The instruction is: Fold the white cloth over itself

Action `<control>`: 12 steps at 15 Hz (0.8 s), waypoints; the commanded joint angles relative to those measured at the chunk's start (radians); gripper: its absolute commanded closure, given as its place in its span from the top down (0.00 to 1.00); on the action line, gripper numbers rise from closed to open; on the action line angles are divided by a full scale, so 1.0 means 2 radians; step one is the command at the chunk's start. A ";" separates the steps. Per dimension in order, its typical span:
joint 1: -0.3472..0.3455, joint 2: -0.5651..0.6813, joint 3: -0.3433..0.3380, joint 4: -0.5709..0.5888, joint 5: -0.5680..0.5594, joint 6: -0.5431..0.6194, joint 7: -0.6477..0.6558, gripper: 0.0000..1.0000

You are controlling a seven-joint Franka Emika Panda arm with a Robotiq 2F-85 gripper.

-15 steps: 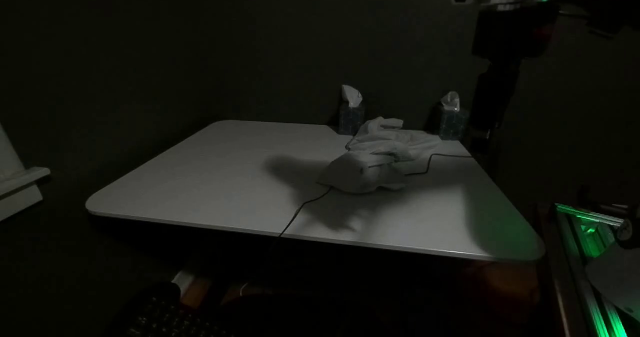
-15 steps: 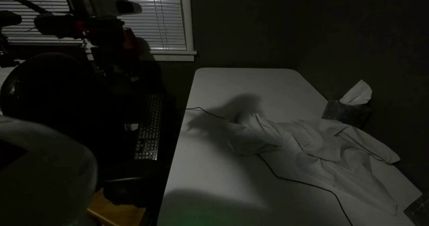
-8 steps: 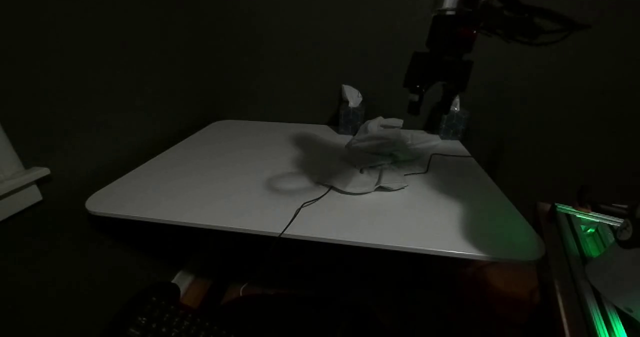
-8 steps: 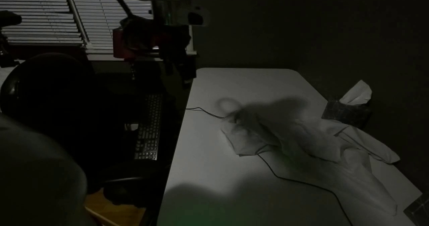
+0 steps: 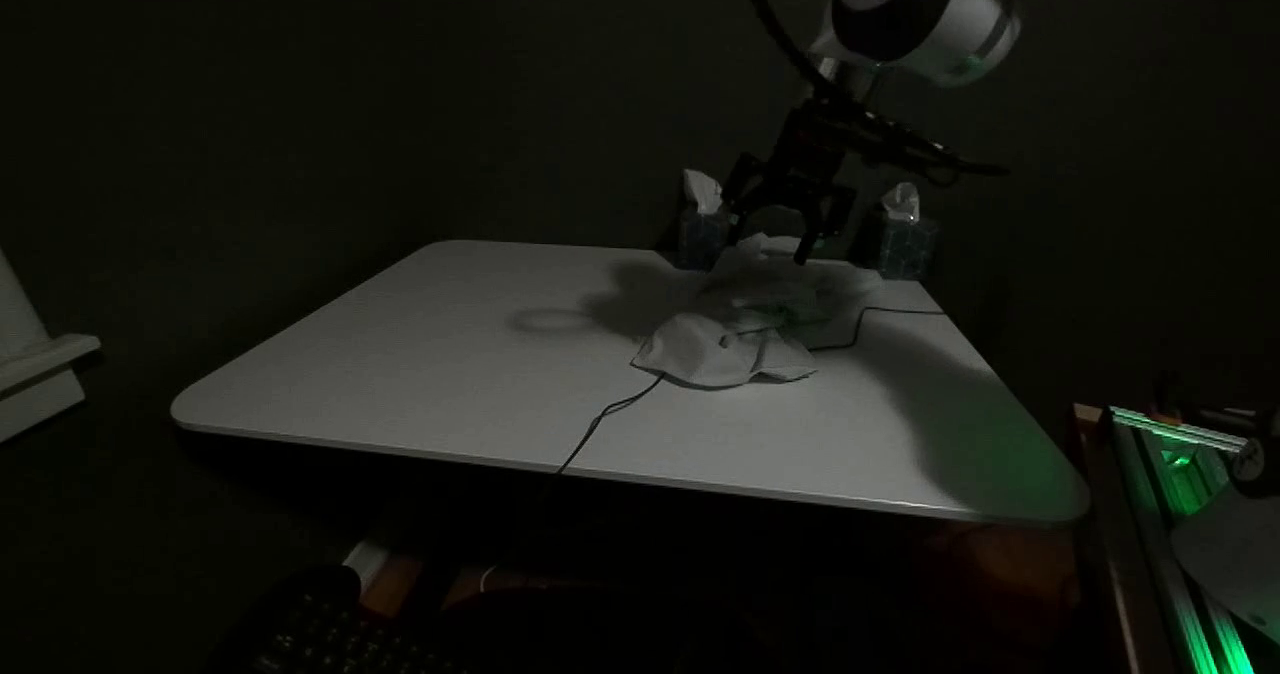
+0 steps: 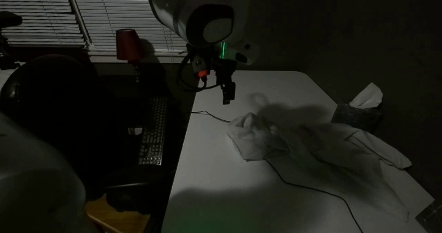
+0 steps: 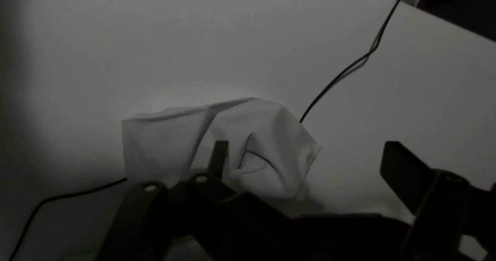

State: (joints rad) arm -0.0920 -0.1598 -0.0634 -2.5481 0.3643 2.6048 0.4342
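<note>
The wrinkled white cloth (image 5: 715, 354) lies crumpled on the white tabletop (image 5: 430, 354). In an exterior view it stretches from a bunched end (image 6: 255, 143) to loose flaps near the tissue boxes. The wrist view shows the bunched end of the cloth (image 7: 166, 145) with a fold opening in it. My gripper (image 5: 769, 248) is open and empty, above the table and apart from the cloth. It also hangs over the table in an exterior view (image 6: 226, 102). In the wrist view its spread fingers (image 7: 306, 146) show, the left one overlapping the cloth; the cloth's lower part is hidden behind the gripper.
Two tissue boxes stand at the table's back edge, a near-middle one (image 5: 704, 242) and one at the corner (image 5: 906, 250). A thin dark cable (image 5: 602, 416) runs across the table and under the cloth. A red lamp (image 6: 128, 45) and a keyboard (image 6: 152, 136) are beside the table.
The arm has swung in over the table and the gripper has come down and tilted, with its fingers spread. Its shadow has moved across the tabletop. The cloth's bunched end lies where it did one second ago.
</note>
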 commanded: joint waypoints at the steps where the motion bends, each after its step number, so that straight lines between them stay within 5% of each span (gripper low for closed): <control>1: -0.003 0.102 -0.001 0.081 0.020 -0.001 0.072 1.00; 5: 0.009 0.182 -0.009 0.132 -0.007 0.028 0.192 1.00; 6: 0.004 0.138 -0.007 0.106 0.006 0.009 0.137 1.00; 12: 0.007 0.182 -0.008 0.134 0.004 0.021 0.175 1.00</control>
State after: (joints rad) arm -0.0891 0.2039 -0.0676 -2.2818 0.3694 2.6502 0.7855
